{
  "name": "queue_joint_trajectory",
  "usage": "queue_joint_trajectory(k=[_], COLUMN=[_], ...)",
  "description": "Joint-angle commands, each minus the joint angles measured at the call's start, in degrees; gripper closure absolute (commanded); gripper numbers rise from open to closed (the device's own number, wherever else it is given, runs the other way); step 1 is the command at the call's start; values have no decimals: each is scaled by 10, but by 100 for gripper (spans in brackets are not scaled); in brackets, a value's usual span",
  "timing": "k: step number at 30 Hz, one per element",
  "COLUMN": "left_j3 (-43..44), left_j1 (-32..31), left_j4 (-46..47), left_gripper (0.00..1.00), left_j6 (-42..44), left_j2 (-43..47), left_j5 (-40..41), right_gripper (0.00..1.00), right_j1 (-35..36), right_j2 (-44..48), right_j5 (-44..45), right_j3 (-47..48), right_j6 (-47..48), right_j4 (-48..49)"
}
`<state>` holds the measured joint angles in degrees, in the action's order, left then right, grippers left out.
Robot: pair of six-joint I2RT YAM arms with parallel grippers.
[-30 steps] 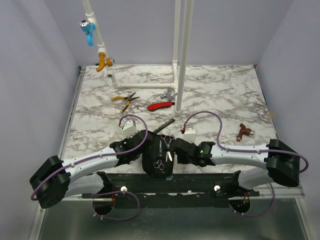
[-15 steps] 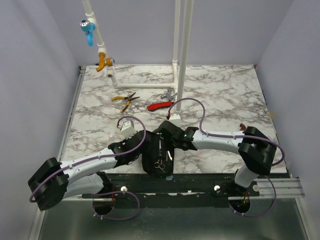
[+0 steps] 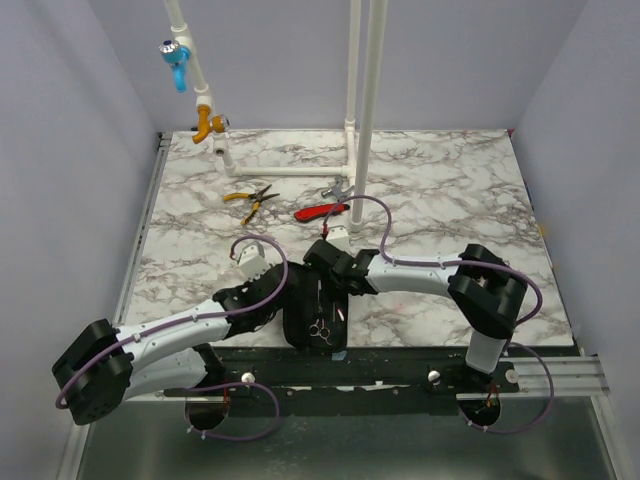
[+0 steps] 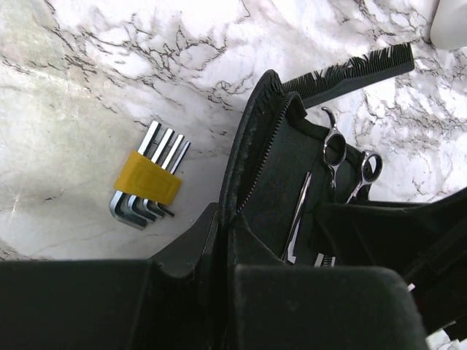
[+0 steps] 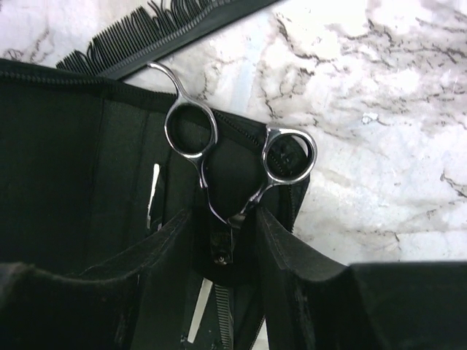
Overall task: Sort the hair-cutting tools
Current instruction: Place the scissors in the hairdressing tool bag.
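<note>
Left tool (image 3: pixel 275 300) works at the near edge of the table (image 3: pixel 450 190) and appears clamped on the zipped rim of the open black pouch (image 4: pixel 244 146), holding it raised. A yellow-banded set of hex keys (image 4: pixel 146 186) lies just beside that rim on the marble.

Farther in, a slim silver tool (image 4: pixel 298 219) and a small pair of scissors (image 3: pixel 320 328) lie inside the pouch. At its far end the right tool (image 5: pixel 225 217) stands narrow, its fingers either side of the neck of the silver scissors (image 5: pixel 206 182). The finger rings stick out beyond the tips toward the black comb (image 5: pixel 157 33). I cannot tell whether the fingers actually press the metal.

The neck is thin, smooth steel, so a light or off-centre grip could let the scissors pivot or slip. Their blades, hidden under the tool, might also snag the pouch fabric and drag it if the left hold gives.

The comb lies on the marble just past the pouch. Yellow-handled pliers (image 3: pixel 250 197) and a red-handled tool (image 3: pixel 320 211) lie well beyond it.
</note>
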<state>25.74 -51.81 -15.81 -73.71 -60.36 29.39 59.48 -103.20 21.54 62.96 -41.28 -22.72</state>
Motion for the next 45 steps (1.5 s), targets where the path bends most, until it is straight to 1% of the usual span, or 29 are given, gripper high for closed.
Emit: queue_joint_trajectory(k=[1, 5, 8, 10, 13, 16, 20, 22, 25, 26, 27, 28, 31, 32, 33, 37, 39, 42, 45], left_j3=[-15, -22, -20, -20, -21, -24, -33, -35, -29, -26, -23, -21, -13, -11, -9, -3, -2, 4, 24], left_j1=[2, 3, 2, 3, 3, 5, 15, 19, 27, 29, 34, 38, 53, 57, 64, 98, 116, 141, 154], left_j4=[1, 12, 14, 18, 24, 34, 71, 89, 101, 102, 103, 106, 111, 111, 113, 119, 127, 141, 141], left_gripper=[100, 100, 100, 96, 87, 74, 57, 50, 51, 54, 60, 63, 68, 68, 66, 52, 49, 49, 52], left_j6=[-3, 10, 20, 26, 37, 49, 74, 87, 105, 110, 120, 127, 152, 161, 168, 199, 220, 252, 285], left_j2=[17, 24, 23, 23, 29, 35, 35, 30, 17, 13, 8, 5, -2, -3, -5, -5, -3, -7, -27], left_j5=[-4, -17, -24, -27, -30, -34, -62, -77, -94, -100, -108, -115, -141, -147, -156, -197, -221, -269, -324], right_gripper=[59, 77, 87, 92, 99, 99, 99, 99, 99, 99, 99, 99, 99, 99, 99, 99, 99, 100, 99], right_j1=[-8, -9, -9, -9, -9, -9, -9, -9, -9, -9, -9, -9, -9, -9, -9, -9, -9, -9, -9], right_j2=[-31, -39, -38, -35, -29, -25, -16, -16, -16, -15, -15, -15, -13, -12, -11, -3, 2, 6, 7], right_j5=[13, 13, 12, 14, 15, 11, -4, -5, -5, -6, -7, -7, -13, -17, -18, -24, -28, -34, -38], right_j3=[11, 16, 15, 12, 6, -1, -9, -11, -13, -14, -15, -17, -21, -22, -24, -35, -40, -46, -49], right_j6=[23, 38, 43, 46, 53, 58, 59, 61, 67, 69, 72, 75, 89, 94, 97, 109, 115, 124, 131], right_j4=[-3, -1, -1, -1, 0, 1, 5, 6, 6, 8, 9, 10, 17, 19, 21, 30, 34, 41, 47])
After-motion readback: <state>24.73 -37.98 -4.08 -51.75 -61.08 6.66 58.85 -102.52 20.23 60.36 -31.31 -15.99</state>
